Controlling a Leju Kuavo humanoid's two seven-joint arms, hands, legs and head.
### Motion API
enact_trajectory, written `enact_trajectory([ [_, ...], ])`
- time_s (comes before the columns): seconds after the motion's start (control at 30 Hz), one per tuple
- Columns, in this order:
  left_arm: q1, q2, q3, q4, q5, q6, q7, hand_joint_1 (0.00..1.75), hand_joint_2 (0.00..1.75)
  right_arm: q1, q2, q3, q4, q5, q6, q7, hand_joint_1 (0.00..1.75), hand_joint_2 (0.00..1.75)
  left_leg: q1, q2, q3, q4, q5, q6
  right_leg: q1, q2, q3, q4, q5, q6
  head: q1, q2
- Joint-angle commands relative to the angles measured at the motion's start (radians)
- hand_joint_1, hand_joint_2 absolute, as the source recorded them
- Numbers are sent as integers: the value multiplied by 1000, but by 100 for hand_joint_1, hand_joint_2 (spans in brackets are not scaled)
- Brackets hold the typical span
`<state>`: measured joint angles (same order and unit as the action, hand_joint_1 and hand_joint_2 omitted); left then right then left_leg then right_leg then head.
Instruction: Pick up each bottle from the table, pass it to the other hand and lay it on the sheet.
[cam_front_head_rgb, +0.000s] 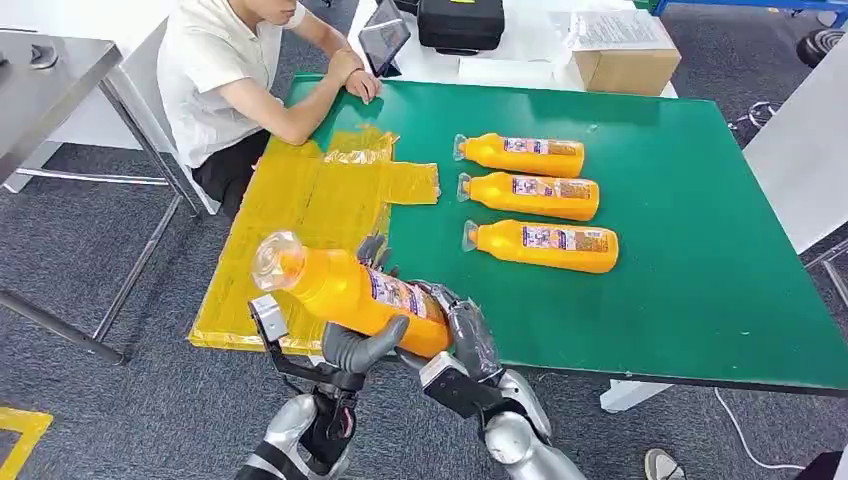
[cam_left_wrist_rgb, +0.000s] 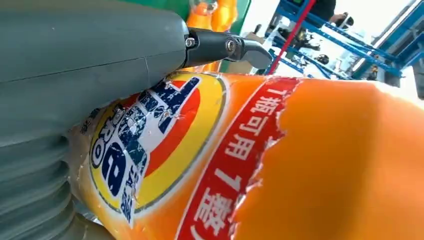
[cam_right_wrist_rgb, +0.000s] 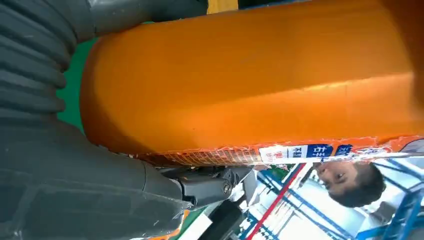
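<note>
An orange bottle (cam_front_head_rgb: 345, 290) with a clear cap hangs tilted over the near edge of the yellow sheet (cam_front_head_rgb: 310, 200), cap pointing left. My left hand (cam_front_head_rgb: 362, 345) wraps its middle, thumb in front and fingers (cam_front_head_rgb: 372, 250) behind. My right hand (cam_front_head_rgb: 470, 335) grips its base end. The label (cam_left_wrist_rgb: 150, 145) shows close up in the left wrist view under my thumb (cam_left_wrist_rgb: 90, 60). The bottle's orange body (cam_right_wrist_rgb: 250, 80) lies against my right hand (cam_right_wrist_rgb: 75, 170) in the right wrist view. Three more orange bottles (cam_front_head_rgb: 520, 154) (cam_front_head_rgb: 530, 195) (cam_front_head_rgb: 542, 245) lie in a row on the green table (cam_front_head_rgb: 700, 250).
A person (cam_front_head_rgb: 235, 80) sits at the table's far left corner with a forearm on the table beside the sheet. A tablet (cam_front_head_rgb: 384, 44), a black case (cam_front_head_rgb: 460, 22) and a cardboard box (cam_front_head_rgb: 625, 62) stand on the white table behind.
</note>
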<state>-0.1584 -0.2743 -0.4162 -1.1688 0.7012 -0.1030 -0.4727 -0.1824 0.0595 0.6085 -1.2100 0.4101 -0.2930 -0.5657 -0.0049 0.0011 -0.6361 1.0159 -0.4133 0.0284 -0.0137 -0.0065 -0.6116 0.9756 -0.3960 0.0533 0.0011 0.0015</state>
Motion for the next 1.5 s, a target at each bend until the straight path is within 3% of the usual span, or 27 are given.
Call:
enact_trajectory([
  [0.03, -64, 21, -12, 20, 3, -19, -8, 2, 175, -25, 5, 96, 71, -4, 57, -7, 148, 175, 1, 1, 5, 0, -2, -2, 1, 1, 5, 0, -2, -2, 0, 0],
  [0.07, -64, 21, -12, 20, 3, -19, -8, 173, 175, -25, 5, 96, 71, -4, 57, -7, 138, 175, 1, 0, 3, 0, -1, -1, 1, 0, 3, 0, -1, -2, 0, 0],
  [0.5, -59, 23, -2, 6, -3, -15, -24, 173, 175, -16, 3, 92, 79, -18, 76, 5, 138, 175, 1, -1, 3, 0, -1, -2, 1, -1, 3, -1, -1, -2, 0, 0],
  [0.53, -57, 23, -2, 1, -4, -14, -26, 175, 175, -17, 5, 92, 81, -18, 78, 5, 119, 175, 1, -1, 5, -1, -2, -2, 1, -1, 5, 0, -2, -3, 0, 0],
  [0.6, -50, 25, 10, -16, -22, 3, -45, 175, 175, -13, 4, 91, 95, -26, 109, 23, 9, 175, 1, -1, 6, -1, -2, -3, 1, 0, 6, -1, -3, -3, 0, 0],
  [0.63, -45, 27, 20, -30, -22, 6, -45, 175, 175, -8, 3, 89, 105, -26, 113, 23, 0, 175, 1, 0, 5, -1, -2, -2, 1, 0, 5, -1, -2, -2, 0, 0],
  [0.8, -20, 15, 114, -93, -15, 44, -38, 175, 175, 24, -6, 91, 120, 10, 80, -12, 0, 175, 2, -1, 5, -1, -2, -2, 1, -1, 5, -1, -2, -2, 0, 0],
  [0.93, -82, 34, 270, 7, -22, 104, -47, 175, 175, 81, -16, 35, 91, 6, 56, -31, 0, 175, 1, -2, 6, -2, -2, -2, 1, -2, 6, -1, -2, -2, 0, 0],
  [0.97, -90, 40, 303, 15, -25, 116, -58, 175, 175, 96, -15, 14, 87, 4, 35, -39, 0, 0, 2, -2, 4, -1, -1, -2, 2, -2, 4, -2, -1, -2, 0, 0],
  [1.03, -97, 45, 355, 16, -42, 137, -62, 175, 175, 123, -11, -38, 69, -11, 13, -55, 0, 0, 1, -2, 4, -2, 0, -2, 1, -2, 3, -2, -1, -2, 0, 0],
  [1.13, -110, 56, 381, 28, -150, 284, -67, 175, 175, 160, -3, -110, 30, -34, -35, -70, 0, 0, 2, -1, 8, -2, -2, -3, 2, 0, 7, -1, -3, -3, 0, 0],
  [1.23, -181, 61, 411, 138, -294, 598, -93, 175, 175, 193, 19, -169, -7, -55, -123, -82, 0, 0, 1, -2, 4, -1, -1, -2, 1, -1, 4, 0, -2, -2, 0, 0],
  [1.33, -253, 90, 382, 270, -387, 737, -182, 175, 175, 191, 31, -170, -1, -60, -148, -87, 0, 0, 2, -2, 6, -1, -2, -2, 1, -1, 6, 0, -3, -3, 0, 0],
  [1.37, -302, 79, 467, 394, -742, 801, -206, 175, 175, 185, 37, -171, 8, -56, -157, -99, 0, 0, 1, -2, 4, -1, -1, -2, 1, -2, 4, 0, -2, -2, 0, 0],
  [1.43, -309, 59, 560, 394, -983, 801, -218, 175, 175, 178, 44, -174, 12, -56, -155, -109, 0, 0, 1, -2, 5, -2, -1, -2, 1, -1, 5, -1, -1, -2, 0, 0],
  [1.47, -303, 11, 723, 337, -1378, 801, -192, 175, 175, 172, 49, -177, 14, -55, -150, -120, 0, 0, 2, 0, 7, -1, -1, -2, 1, 1, 6, -1, -2, -3, 0, 0],
  [1.5, -315, 13, 724, 357, -1494, 801, -149, 175, 175, 169, 51, -181, 15, -55, -146, -121, 0, 0, 1, 2, 5, -1, -1, -2, 1, 2, 4, 0, -1, -2, 1, 0],
])
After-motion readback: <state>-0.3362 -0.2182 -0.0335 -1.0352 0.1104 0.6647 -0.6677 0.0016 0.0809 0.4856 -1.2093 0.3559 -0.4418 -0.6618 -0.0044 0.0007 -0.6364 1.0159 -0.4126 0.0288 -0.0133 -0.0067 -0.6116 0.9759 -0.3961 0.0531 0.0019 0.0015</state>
